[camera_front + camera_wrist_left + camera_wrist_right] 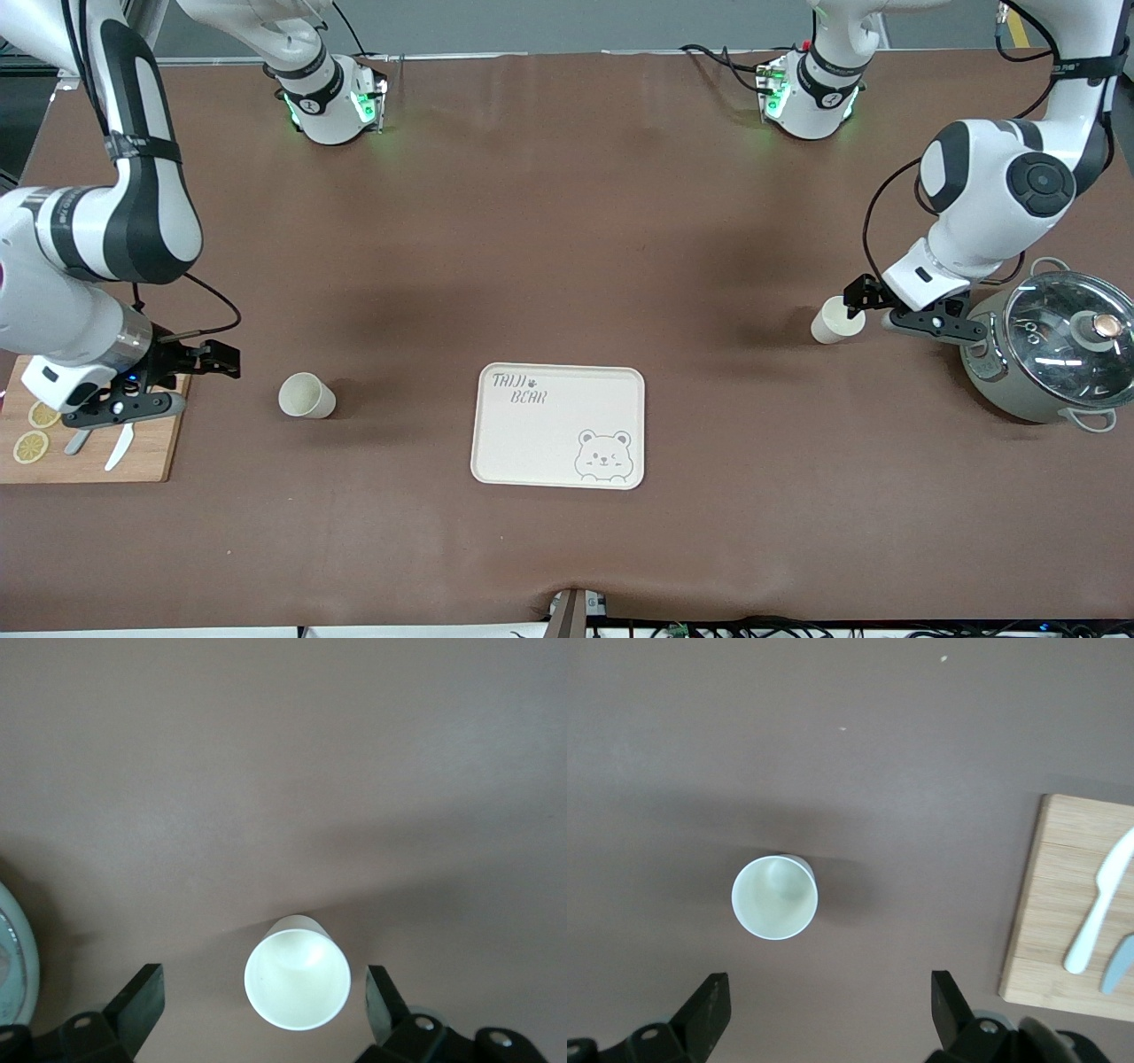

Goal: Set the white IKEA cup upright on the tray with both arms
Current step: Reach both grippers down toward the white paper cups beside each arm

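Observation:
The cream-white tray (558, 425) with the bear face lies on the brown table, nearer the front camera. Two white cups stand upright. One cup (836, 320) is toward the left arm's end; my left gripper (873, 306) is open, high above the table. In the left wrist view this cup (297, 973) sits between the spread fingers (142, 1001), apart from both. The other cup (306, 395) is toward the right arm's end. My right gripper (208, 381) is open and empty beside it, by the cutting board's edge. In the right wrist view that cup (774, 898) stands outside the fingers (948, 1005).
A grey pot with a glass lid (1054, 354) stands close to the left gripper; its rim shows in the left wrist view (13, 966). A wooden cutting board (89, 434) with lemon slices and two knives lies under the right arm, also in the right wrist view (1076, 904).

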